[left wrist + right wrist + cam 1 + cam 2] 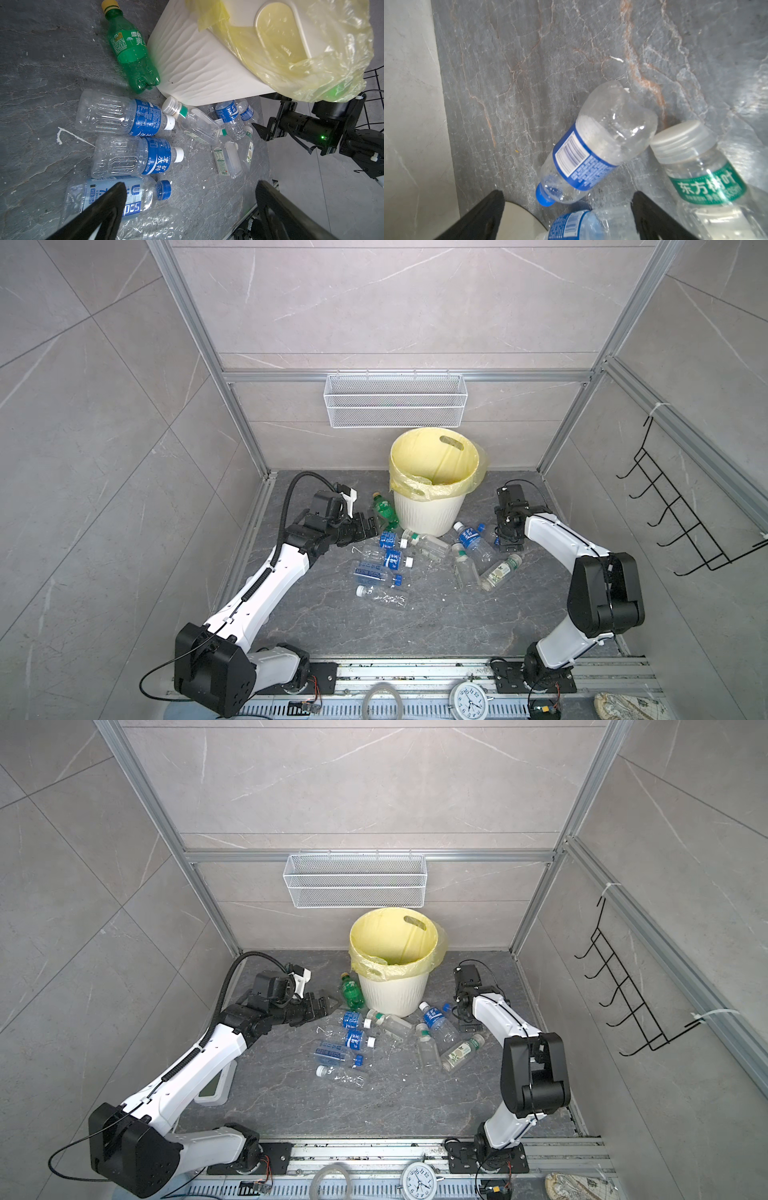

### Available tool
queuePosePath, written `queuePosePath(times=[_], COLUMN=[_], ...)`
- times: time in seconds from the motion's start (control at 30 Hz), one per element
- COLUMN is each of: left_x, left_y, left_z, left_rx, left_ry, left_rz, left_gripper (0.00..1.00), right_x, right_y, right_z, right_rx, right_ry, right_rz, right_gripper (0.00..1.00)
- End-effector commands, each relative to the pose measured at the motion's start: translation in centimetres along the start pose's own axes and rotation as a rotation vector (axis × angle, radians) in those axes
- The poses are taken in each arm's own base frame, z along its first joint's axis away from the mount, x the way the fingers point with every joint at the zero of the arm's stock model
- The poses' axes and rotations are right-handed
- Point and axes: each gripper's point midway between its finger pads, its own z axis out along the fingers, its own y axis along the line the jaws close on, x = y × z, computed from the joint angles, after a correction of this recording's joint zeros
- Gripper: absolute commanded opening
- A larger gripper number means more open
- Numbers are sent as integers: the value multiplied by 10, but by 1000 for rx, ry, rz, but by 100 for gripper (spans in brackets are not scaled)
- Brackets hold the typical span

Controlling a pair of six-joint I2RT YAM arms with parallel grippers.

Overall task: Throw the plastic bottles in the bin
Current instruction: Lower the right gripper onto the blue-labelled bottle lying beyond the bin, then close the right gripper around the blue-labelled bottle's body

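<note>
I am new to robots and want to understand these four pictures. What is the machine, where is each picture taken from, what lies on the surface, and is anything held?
It is two white-and-black robot arms, each with a two-finger gripper. Two pictures look down on the whole scene; two come from wrist cameras. On the dark grey stone-look surface stands a round cream-white ribbed plastic bin with a yellow bag; beside it lie plastic bottles, mostly clear with blue labels, one green bottle. The left gripper and right gripper are both open, holding nothing.

We read 雪碧 on the green bottle, 东方树叶 on a green-banded clear bottle, and 350ml on a blue-labelled bottle.
</note>
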Motion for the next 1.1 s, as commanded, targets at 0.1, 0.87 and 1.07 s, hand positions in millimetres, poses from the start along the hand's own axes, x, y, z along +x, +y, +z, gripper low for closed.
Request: queuePosePath(times=[0.1,0.87,1.07], left_x=[-12,-12,-13], left_y=[-12,-5,-2], left_z=[-11,-3,-2], left_rx=[21,4,2], left_ry=[-37,-7,-7], left_rz=[28,8,-3], left_gripper=[100,100,100], right_x=[-7,-6,-8], right_y=[-11,-22,-20], right_z=[18,65,72], right_rx=[32,55,47], right_ry=[-20,24,29], right_rz=[45,100,92], right_gripper=[99,83,77])
